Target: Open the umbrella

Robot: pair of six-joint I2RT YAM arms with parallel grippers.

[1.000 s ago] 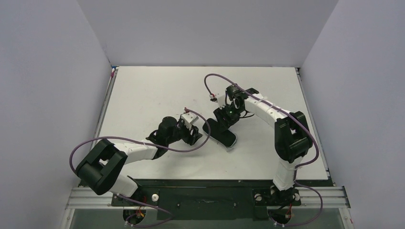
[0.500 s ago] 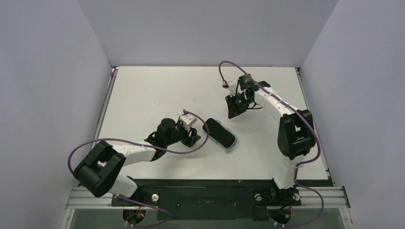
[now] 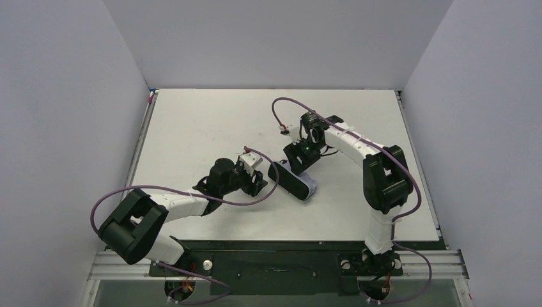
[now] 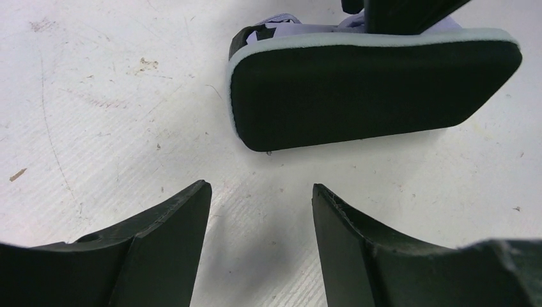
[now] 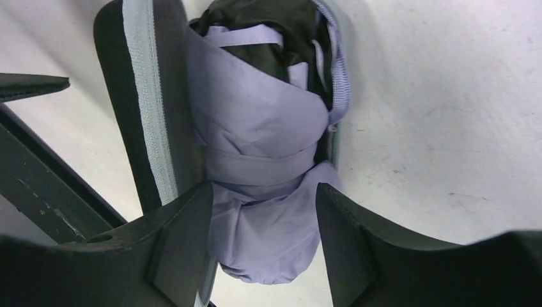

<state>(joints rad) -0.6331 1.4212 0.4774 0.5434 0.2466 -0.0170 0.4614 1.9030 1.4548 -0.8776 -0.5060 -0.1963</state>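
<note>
The umbrella (image 5: 262, 141) is folded, a pale lavender bundle bound by a strap, with black showing at its far end. It lies in an opened black sleeve with a grey rim (image 5: 144, 96). My right gripper (image 5: 263, 189) is open, its fingers on either side of the umbrella's near end. In the top view the right gripper (image 3: 300, 163) is over the sleeve (image 3: 289, 180), and lavender (image 3: 310, 187) shows at its near right end. My left gripper (image 4: 261, 188) is open and empty above the table just short of the sleeve (image 4: 371, 89); it also shows in the top view (image 3: 259, 183).
White table (image 3: 204, 121) enclosed by grey walls on three sides. Purple cables loop from both arms. The left arm lies low along the near left; the right arm arches over the right middle.
My right gripper drew back toward the far right, then came back down over the sleeve. The sleeve now shows lavender at its near end. The left arm has barely moved.
</note>
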